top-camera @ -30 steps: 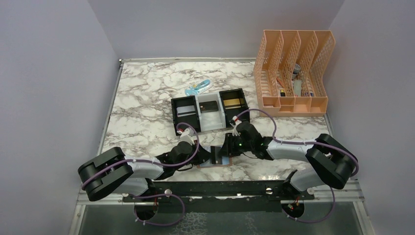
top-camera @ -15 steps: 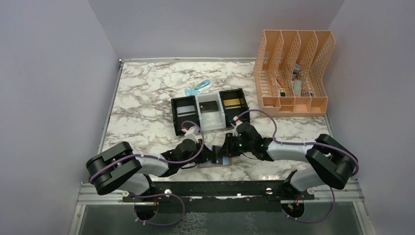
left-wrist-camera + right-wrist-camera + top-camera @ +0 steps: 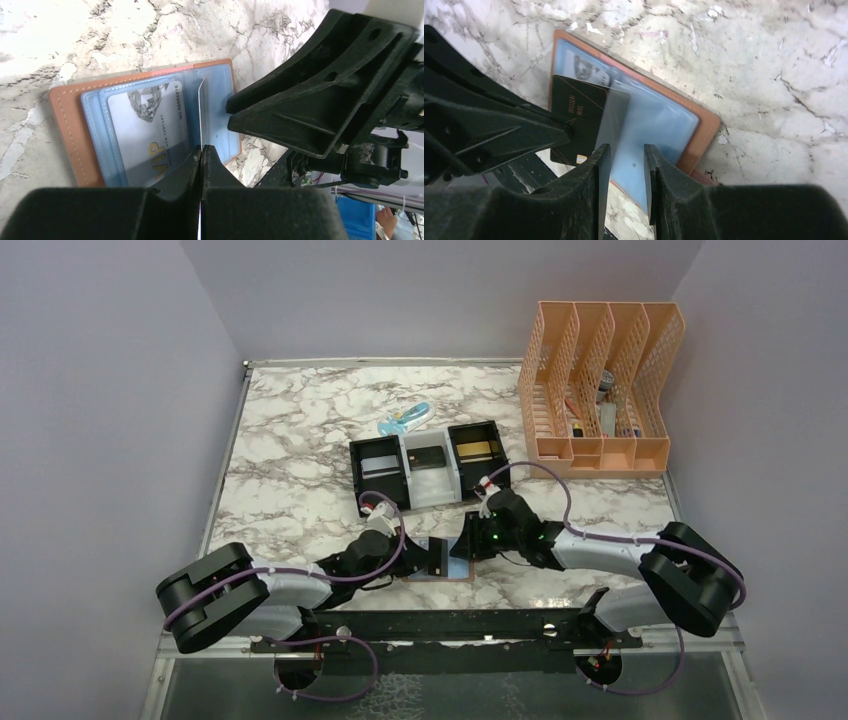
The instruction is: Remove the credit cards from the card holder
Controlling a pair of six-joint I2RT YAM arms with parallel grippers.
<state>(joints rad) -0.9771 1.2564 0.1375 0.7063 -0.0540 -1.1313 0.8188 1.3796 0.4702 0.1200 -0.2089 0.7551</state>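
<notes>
The tan card holder [image 3: 452, 577] lies open near the table's front edge, blue pockets up [image 3: 659, 125]. A silvery VIP card [image 3: 150, 130] sits in one pocket. My left gripper [image 3: 201, 150] is shut on a dark credit card [image 3: 574, 115], seen edge-on [image 3: 200, 107] in the left wrist view. One end of that card lies under a translucent pocket. My right gripper [image 3: 626, 150] stands open over the blue pocket at the holder's right side, nothing between its fingers. In the top view both grippers [image 3: 425, 558] [image 3: 462, 545] meet over the holder.
A black-and-white three-compartment tray [image 3: 428, 492] behind the holder contains a silvery, a dark and a gold card. A pale blue object [image 3: 405, 420] lies further back. A peach file organizer [image 3: 600, 390] stands at the back right.
My left gripper has closed fully on the dark card. The left arm shifted a little right over the holder, then drew back. The right arm has barely moved.
</notes>
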